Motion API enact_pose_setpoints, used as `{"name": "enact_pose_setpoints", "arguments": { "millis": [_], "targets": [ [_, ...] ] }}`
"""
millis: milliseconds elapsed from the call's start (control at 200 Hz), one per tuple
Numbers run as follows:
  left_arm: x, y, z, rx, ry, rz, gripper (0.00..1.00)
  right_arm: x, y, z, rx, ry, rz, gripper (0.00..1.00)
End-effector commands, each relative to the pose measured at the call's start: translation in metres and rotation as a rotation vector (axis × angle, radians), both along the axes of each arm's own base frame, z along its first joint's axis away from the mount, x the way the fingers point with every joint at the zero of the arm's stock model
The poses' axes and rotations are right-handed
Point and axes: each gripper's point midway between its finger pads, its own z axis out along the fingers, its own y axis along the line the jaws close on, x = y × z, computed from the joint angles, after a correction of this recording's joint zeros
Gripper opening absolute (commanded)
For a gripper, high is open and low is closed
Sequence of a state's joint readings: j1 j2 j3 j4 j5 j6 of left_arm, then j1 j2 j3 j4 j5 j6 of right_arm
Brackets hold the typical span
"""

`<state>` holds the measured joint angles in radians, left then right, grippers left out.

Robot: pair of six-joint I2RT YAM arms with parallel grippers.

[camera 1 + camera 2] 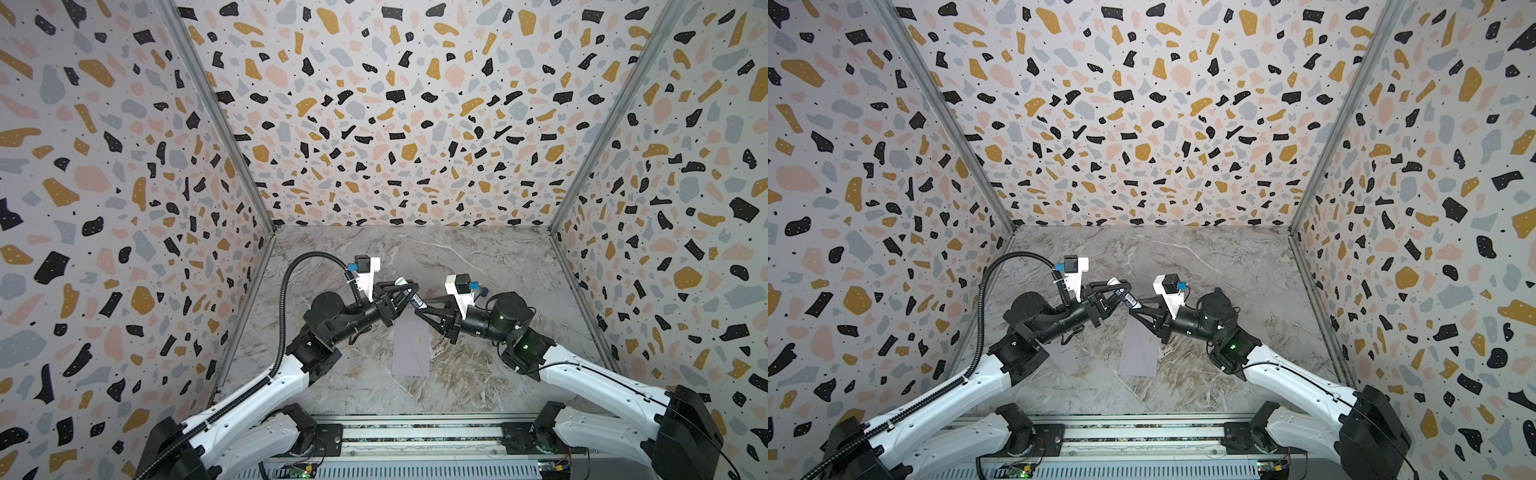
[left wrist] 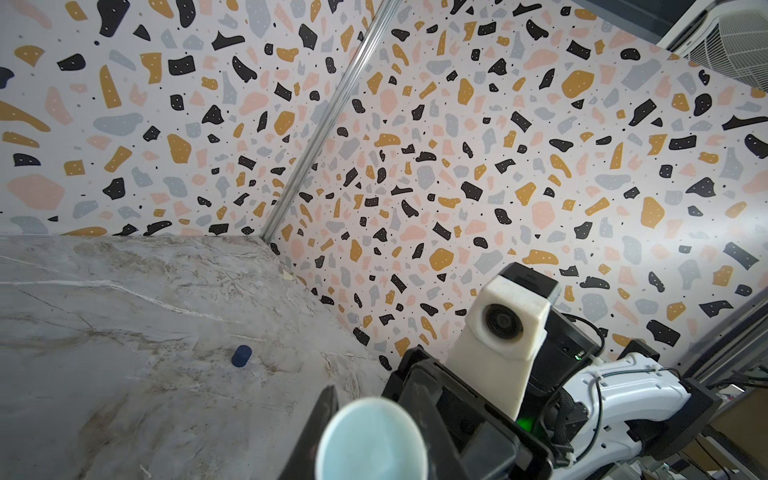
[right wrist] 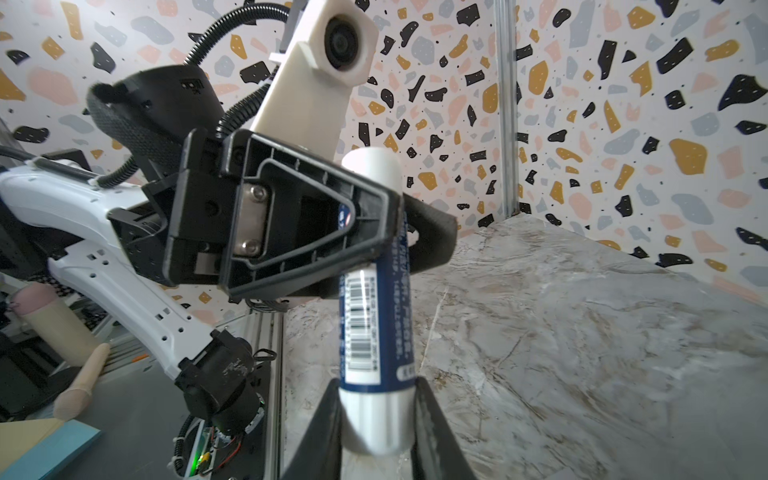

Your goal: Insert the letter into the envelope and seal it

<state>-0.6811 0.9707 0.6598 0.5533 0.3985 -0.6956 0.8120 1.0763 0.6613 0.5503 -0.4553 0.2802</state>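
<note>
Over the marble table (image 1: 478,266) and envelope (image 1: 411,353), left gripper (image 1: 409,291) and right gripper (image 3: 376,415) both clamped a glue stick (image 3: 365,332); sealing seemingly needed one release next.

I log: envelope (image 1: 411,353) pale grey-lavender | glue stick (image 3: 361,332) white, navy barcoded label | cap (image 2: 241,356) navy | desk (image 1: 478,270) grey-tan veined marble | walls (image 1: 374,104) terrazzo-flecked

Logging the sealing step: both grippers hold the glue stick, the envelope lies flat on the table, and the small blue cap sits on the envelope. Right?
Not quite: the left wrist view shows the small blue cap on the marble table, not on the envelope. The left gripper and right gripper do both hold the glue stick, and the envelope lies flat.
</note>
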Motion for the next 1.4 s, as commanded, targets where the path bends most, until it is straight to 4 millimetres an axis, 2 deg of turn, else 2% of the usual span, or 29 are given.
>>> {"name": "enact_pose_setpoints", "arguments": {
  "millis": [0,411,1397],
  "targets": [
    [0.000,-0.001,0.003,0.001,-0.025,-0.001,0.00,0.012,-0.008,0.039,0.028,-0.112,-0.133,0.00],
    [0.002,-0.002,-0.001,0.010,-0.011,0.003,0.00,0.017,-0.001,0.035,-0.070,-0.164,-0.256,0.00],
    [0.003,-0.003,-0.005,0.015,-0.005,0.001,0.00,0.012,0.021,0.030,-0.275,-0.319,-0.412,0.00]
  ]
}}
